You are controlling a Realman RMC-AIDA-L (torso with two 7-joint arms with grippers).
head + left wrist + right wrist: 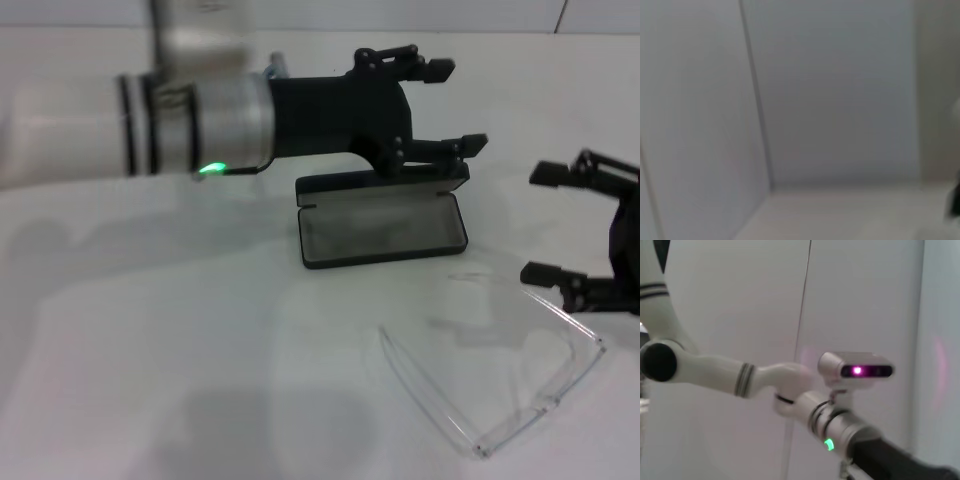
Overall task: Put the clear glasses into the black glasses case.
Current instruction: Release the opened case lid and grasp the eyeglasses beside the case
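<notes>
Head view: both grippers are open and hold nothing. Left gripper [455, 105] hangs over the black glasses case [382, 226]; right gripper [548, 222] waits near the clear glasses [500, 380], which could slip, being so thin and smooth.

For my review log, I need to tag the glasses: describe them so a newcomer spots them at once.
On the white table, start from the open black case under the left pincer. The glasses lie nearer the robot and to its right, beside the right pincer. They are fully transparent, showing only as faint outlines, unlike the dark case.
</notes>
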